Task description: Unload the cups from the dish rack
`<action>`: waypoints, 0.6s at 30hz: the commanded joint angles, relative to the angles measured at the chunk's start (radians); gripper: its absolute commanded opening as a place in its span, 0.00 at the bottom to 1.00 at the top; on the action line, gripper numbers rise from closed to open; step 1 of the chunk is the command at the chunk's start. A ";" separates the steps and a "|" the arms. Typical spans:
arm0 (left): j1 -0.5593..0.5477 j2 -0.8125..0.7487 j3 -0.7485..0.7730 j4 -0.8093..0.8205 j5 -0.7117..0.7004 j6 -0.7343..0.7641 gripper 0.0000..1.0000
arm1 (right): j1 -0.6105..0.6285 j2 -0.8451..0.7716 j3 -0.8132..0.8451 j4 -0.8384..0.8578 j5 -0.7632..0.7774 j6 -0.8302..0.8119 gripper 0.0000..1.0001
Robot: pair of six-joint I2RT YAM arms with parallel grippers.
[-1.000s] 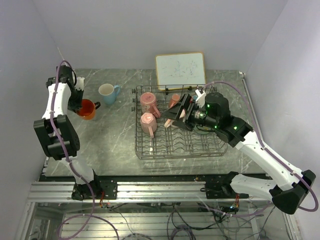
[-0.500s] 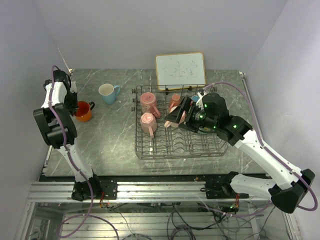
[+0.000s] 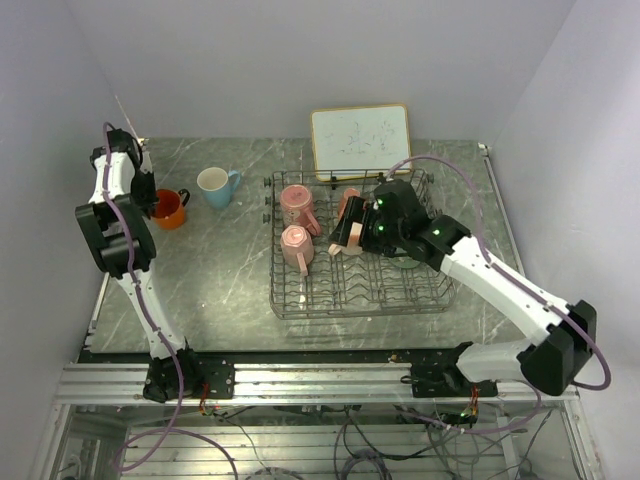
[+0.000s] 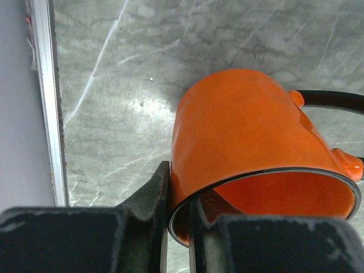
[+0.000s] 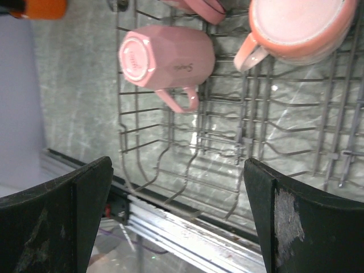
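My left gripper (image 4: 181, 190) is shut on the rim of the orange-red cup (image 4: 244, 131), one finger outside the wall and one inside. That cup (image 3: 168, 208) is at the table's far left; whether it rests on the marble I cannot tell. A light blue cup (image 3: 214, 183) stands upright beside it. The grey wire dish rack (image 3: 360, 295) holds two pink cups (image 3: 297, 203) (image 3: 297, 246) and a peach cup (image 3: 348, 203). My right gripper (image 3: 348, 235) hangs open over the rack's middle, holding nothing. In the right wrist view the pink cup (image 5: 165, 57) and peach cup (image 5: 301, 25) lie beyond its fingertips (image 5: 177, 162).
A wood-framed whiteboard (image 3: 360, 140) leans behind the rack. The table's left metal edge rail (image 4: 48, 102) runs close to the orange-red cup. Bare marble (image 3: 215, 270) lies between the rack and the left arm. The aluminium frame (image 3: 330, 380) borders the near edge.
The left arm has drawn back towards the far left corner, carrying the orange-red cup a little farther back. The right arm has come down, keeping its open gripper over the rack's middle.
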 commanded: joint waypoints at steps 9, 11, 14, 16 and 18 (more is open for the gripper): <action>-0.021 0.015 0.100 -0.004 0.059 -0.013 0.70 | 0.085 0.155 0.035 0.029 0.150 -0.161 0.97; -0.021 -0.021 0.075 0.014 0.058 -0.001 0.85 | 0.114 0.194 0.044 0.037 0.183 -0.176 0.97; -0.020 -0.097 0.045 0.032 0.047 0.024 0.90 | 0.157 0.267 0.074 0.047 0.222 -0.197 0.97; -0.019 -0.146 0.034 0.030 0.038 0.038 0.92 | 0.186 0.310 0.099 0.056 0.245 -0.219 0.97; -0.015 -0.193 0.029 0.020 0.046 0.058 0.99 | 0.208 0.355 0.135 0.052 0.272 -0.241 0.96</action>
